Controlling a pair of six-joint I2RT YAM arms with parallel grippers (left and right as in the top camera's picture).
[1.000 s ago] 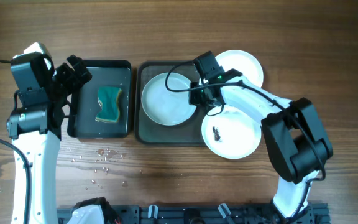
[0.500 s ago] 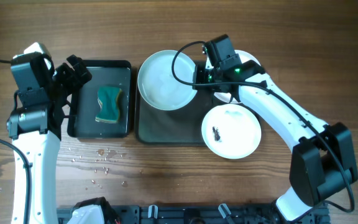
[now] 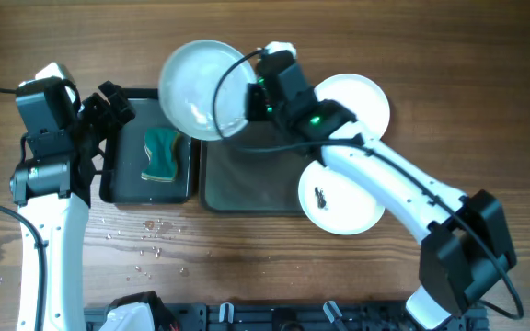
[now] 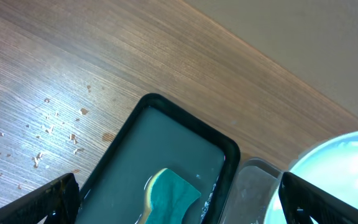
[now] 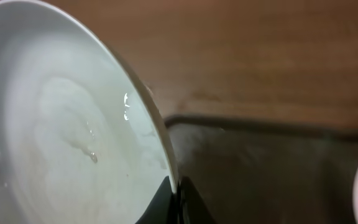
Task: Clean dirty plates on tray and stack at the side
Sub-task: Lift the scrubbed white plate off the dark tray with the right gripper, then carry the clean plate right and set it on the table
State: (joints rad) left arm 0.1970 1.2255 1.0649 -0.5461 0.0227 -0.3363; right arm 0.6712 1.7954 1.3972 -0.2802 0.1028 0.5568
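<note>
The right fingers (image 5: 191, 202) pinch the rim of a round, glossy, wet white plate (image 3: 196, 87) above the woodgrain tabletop (image 3: 449, 37), while the left fingers (image 4: 48, 199) gape wide.

Left arm (image 3: 49, 211) and right arm (image 3: 385, 177): white shells, black joints. Left end effector (image 3: 110, 106) is black. A black cable (image 3: 221, 92) and a green light (image 3: 316, 118) sit by the right wrist.

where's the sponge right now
Overhead view, left side: the sponge lies inside the small black tray, just left of the grey-green tray and below-left of the gripped plate.
</note>
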